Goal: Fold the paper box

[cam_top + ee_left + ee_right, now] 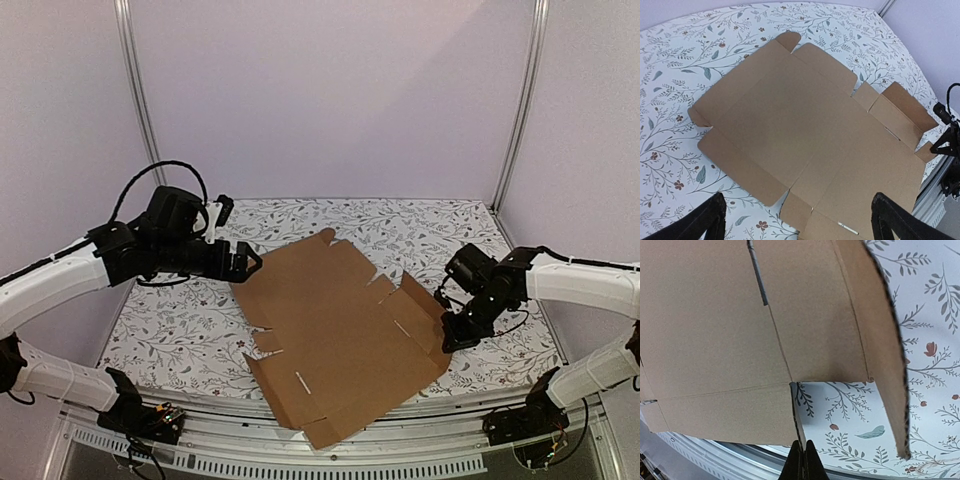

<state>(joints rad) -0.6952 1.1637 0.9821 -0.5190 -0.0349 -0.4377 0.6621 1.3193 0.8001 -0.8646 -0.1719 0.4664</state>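
Observation:
The paper box (335, 320) is a flat brown die-cut cardboard sheet lying unfolded on the flowered tablecloth, with its right-hand flaps tilted up a little. My left gripper (248, 262) hovers open over the sheet's far left corner, holding nothing. In the left wrist view its fingers (702, 222) stand wide apart above the sheet (790, 115). My right gripper (452, 335) is at the sheet's right edge. In the right wrist view it (802, 456) is shut on the thin edge of a flap of the sheet (715, 340).
The flowered tablecloth (170, 330) covers the table. Metal frame posts (140, 100) stand at the back corners against lilac walls. A metal rail (400, 455) runs along the near edge, partly overhung by the sheet. My right arm (949, 145) shows at the left wrist view's right edge.

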